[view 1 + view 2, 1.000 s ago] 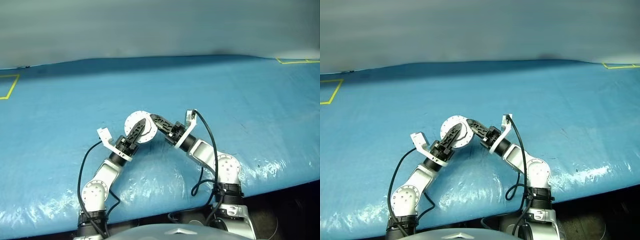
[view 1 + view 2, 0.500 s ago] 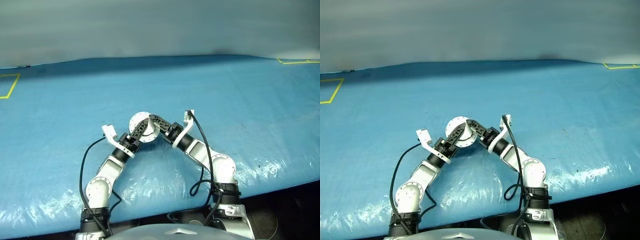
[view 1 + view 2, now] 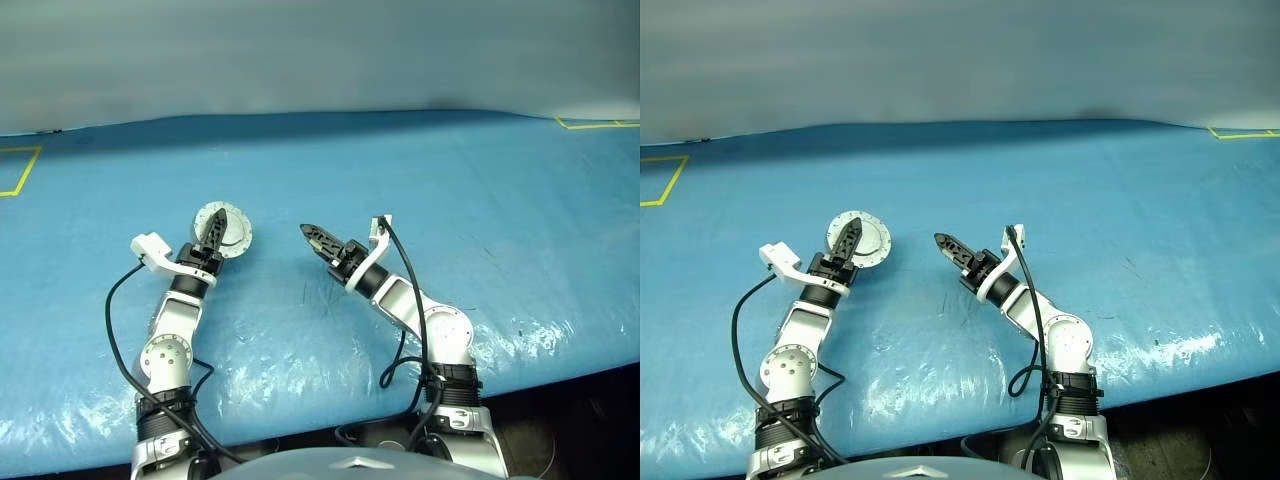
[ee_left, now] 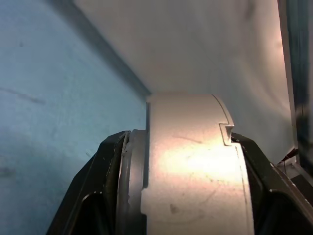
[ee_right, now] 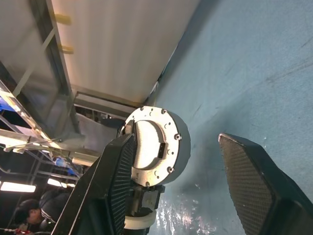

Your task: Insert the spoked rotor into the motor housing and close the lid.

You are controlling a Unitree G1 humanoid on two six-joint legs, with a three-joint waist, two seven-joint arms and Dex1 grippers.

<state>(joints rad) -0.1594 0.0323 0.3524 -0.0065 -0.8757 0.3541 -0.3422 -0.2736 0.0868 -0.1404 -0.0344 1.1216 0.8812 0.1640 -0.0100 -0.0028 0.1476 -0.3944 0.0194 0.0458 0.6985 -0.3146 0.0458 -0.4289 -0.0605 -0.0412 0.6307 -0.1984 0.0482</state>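
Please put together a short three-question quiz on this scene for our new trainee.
1. True or false: the left gripper is closed on the round motor unit.
2. How do the right gripper's jaws stand? A) open and empty B) shut on a disc C) gripping a cable
3. Fill in: the blue sheet covers the ____.

Key: 1 true, the left wrist view shows the silver-grey body clamped between both jaws. 2 A. 3 table.
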